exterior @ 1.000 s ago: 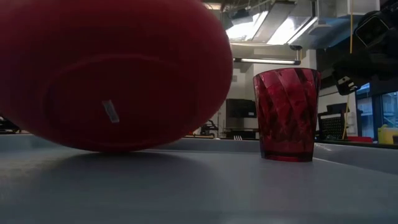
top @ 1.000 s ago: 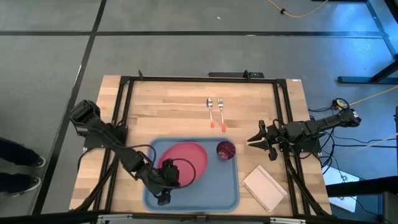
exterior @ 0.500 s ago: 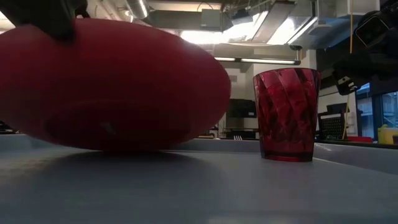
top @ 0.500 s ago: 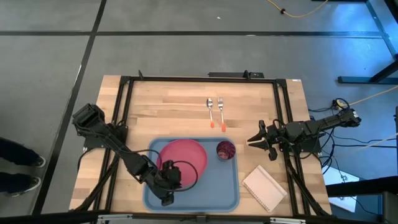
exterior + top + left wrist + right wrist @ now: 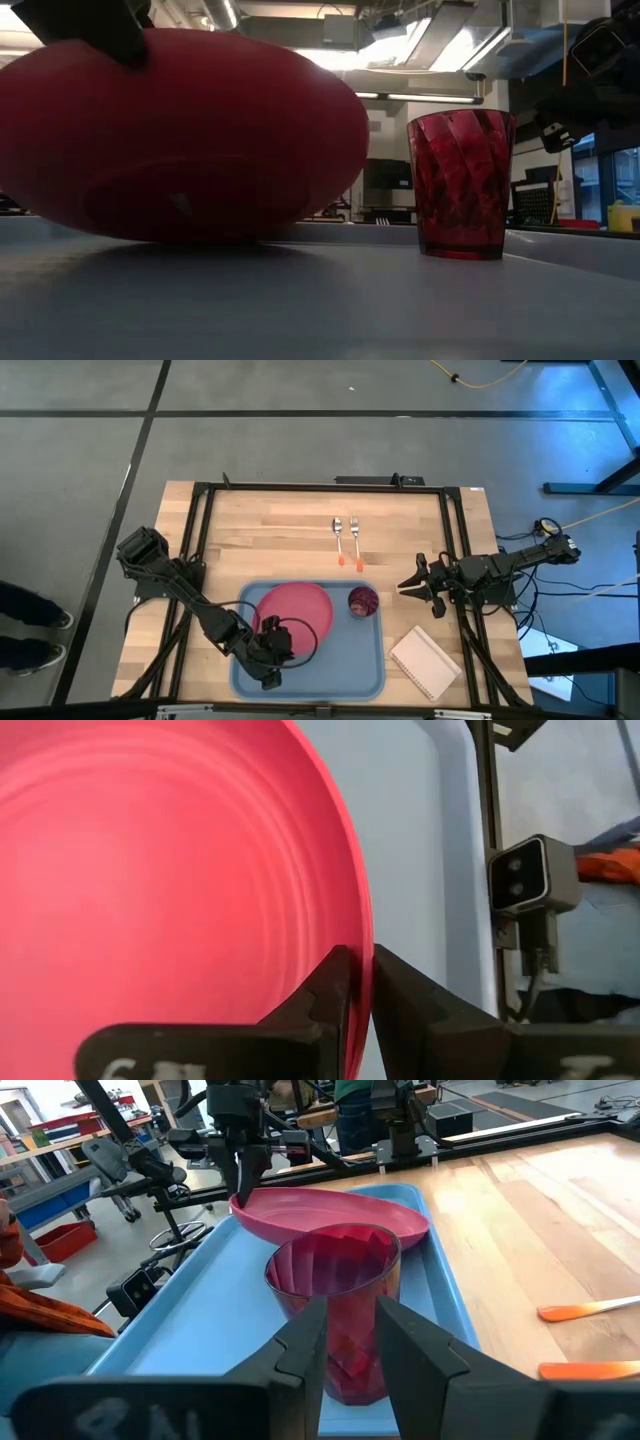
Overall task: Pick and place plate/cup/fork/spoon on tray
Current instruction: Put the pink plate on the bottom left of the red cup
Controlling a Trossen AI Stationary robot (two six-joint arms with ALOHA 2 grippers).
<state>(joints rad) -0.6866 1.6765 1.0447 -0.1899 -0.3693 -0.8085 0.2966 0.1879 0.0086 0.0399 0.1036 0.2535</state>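
Note:
The pinkish-red plate (image 5: 296,615) is over the left half of the light blue tray (image 5: 350,672), tilted, and fills the upper left part of the low view (image 5: 180,140). My left gripper (image 5: 266,640) is shut on its near-left rim. The maroon cup (image 5: 362,601) stands upright on its base on the tray's far right part (image 5: 462,185). My right gripper (image 5: 405,586) is open and empty, just right of the tray, facing the cup (image 5: 335,1310). The spoon (image 5: 338,538) and the fork (image 5: 354,540) lie side by side on the table beyond the tray. My left gripper pinches the plate's rim (image 5: 360,945) between its two fingers, one on the upper face and one on the underside. The fingers (image 5: 245,1175) come from above, pointing down. The plate is tilted, its held side raised, its underside (image 5: 200,235) low over the tray floor; I cannot tell whether it touches.
A white notepad (image 5: 425,662) lies on the table right of the tray's near corner. A black frame (image 5: 320,486) runs around the table's edges. The tray's near right part is bare.
My left gripper has gone a little toward the table's near edge and down, still shut on the rim. The plate has tipped from steeply tilted toward level and sunk closer to the tray floor. The cup has stayed in place.

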